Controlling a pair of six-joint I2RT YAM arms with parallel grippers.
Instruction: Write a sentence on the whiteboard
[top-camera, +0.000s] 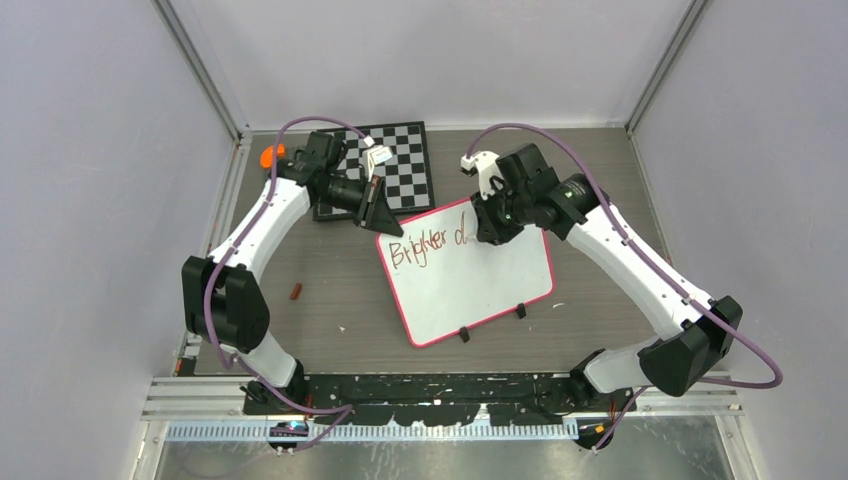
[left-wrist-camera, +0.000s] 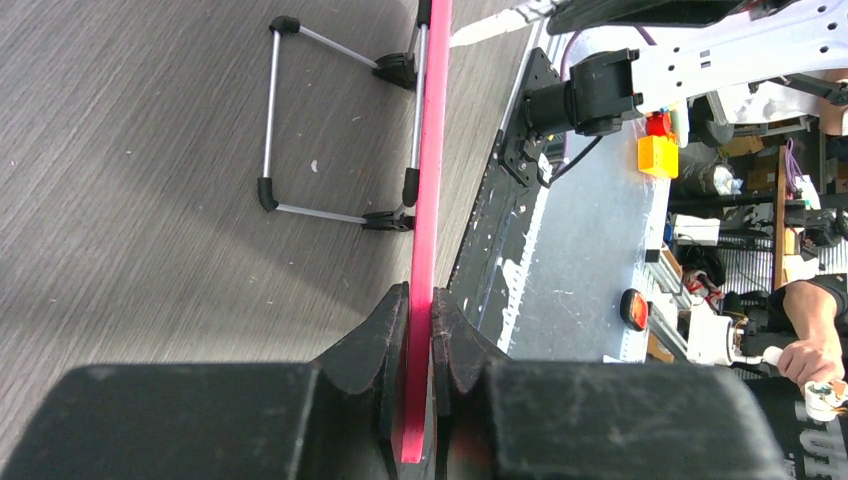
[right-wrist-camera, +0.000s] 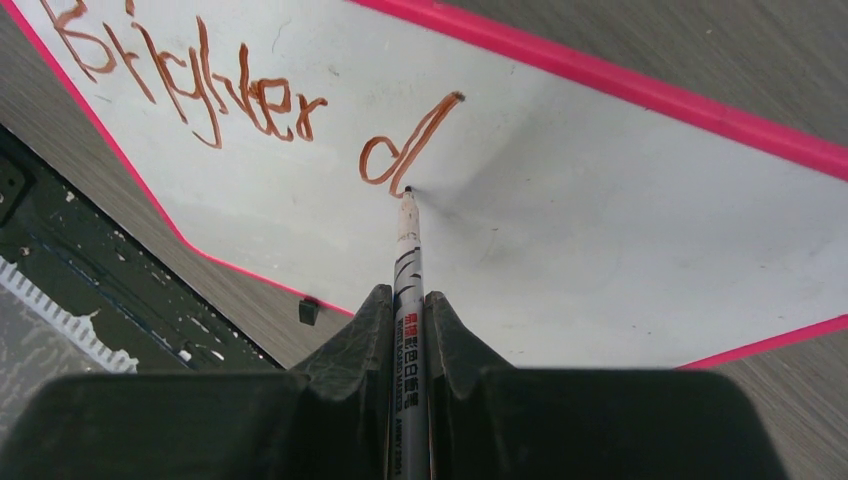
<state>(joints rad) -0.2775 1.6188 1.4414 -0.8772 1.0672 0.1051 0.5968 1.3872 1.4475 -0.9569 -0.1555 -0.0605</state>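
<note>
The whiteboard (top-camera: 480, 285) lies tilted on the table with its pink-red rim (left-wrist-camera: 431, 150) all round. The sentence (top-camera: 430, 247) reads "Brighter d" in reddish-brown letters (right-wrist-camera: 200, 85) along its far edge. My left gripper (top-camera: 380, 222) is shut on the board's rim at the far left corner, with the pink edge pinched between its jaws (left-wrist-camera: 420, 305). My right gripper (top-camera: 493, 232) is shut on a white marker (right-wrist-camera: 406, 255) over the board's far edge. The marker's tip touches the white surface (right-wrist-camera: 620, 210) at the foot of the "d".
A black-and-white checkered board (top-camera: 405, 165) lies behind the whiteboard. An orange object (top-camera: 270, 156) sits at the far left and a small brown piece (top-camera: 295, 291) on the table's left. Two black clip feet (top-camera: 520, 311) hold the near edge. Wire stand legs (left-wrist-camera: 268, 120) rest beside the rim.
</note>
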